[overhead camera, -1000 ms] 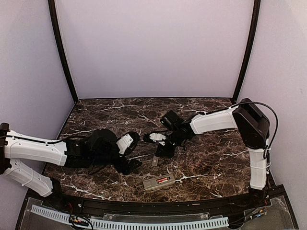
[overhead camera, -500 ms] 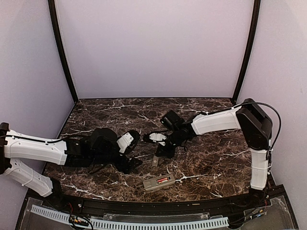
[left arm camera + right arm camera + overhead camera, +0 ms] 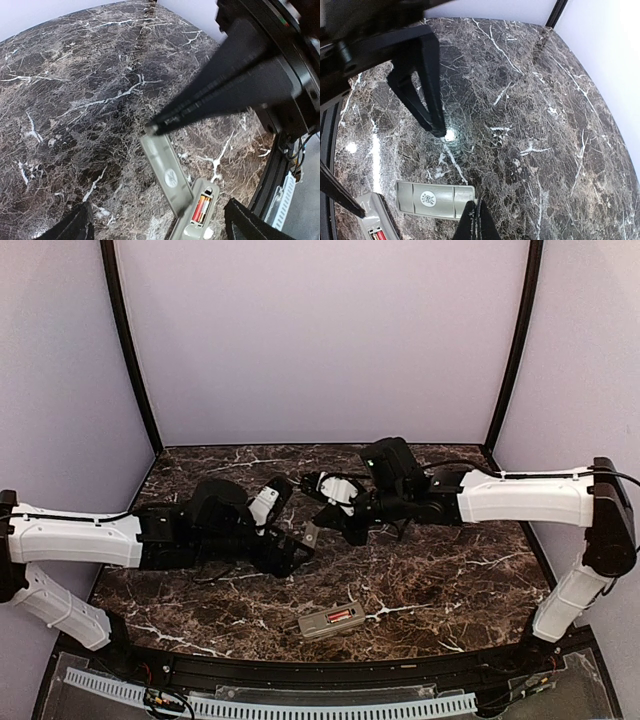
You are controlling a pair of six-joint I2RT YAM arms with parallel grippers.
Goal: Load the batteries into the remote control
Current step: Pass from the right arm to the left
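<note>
The remote control (image 3: 331,620) lies face down near the table's front edge, its compartment uncovered, and the reddish batteries (image 3: 201,208) sit inside it. My right gripper (image 3: 318,528) is shut on one end of a grey battery cover (image 3: 435,199), which it holds above the table. In the left wrist view the cover (image 3: 165,170) hangs from the right fingertips (image 3: 154,129) and partly overlaps the remote control (image 3: 197,222). My left gripper (image 3: 293,525) stands open and holds nothing, right next to the cover. The remote control (image 3: 370,220) shows at the right wrist view's bottom left.
The dark marble table (image 3: 450,570) is walled by pale panels with black corner posts (image 3: 130,350). A black rail and a white slotted strip (image 3: 270,705) run along the near edge. Both arms meet over the table's middle.
The right arm has risen almost straight up, lifting the grey cover off the table. The left gripper has risen toward it and opened slightly wider. The remote has not moved.
</note>
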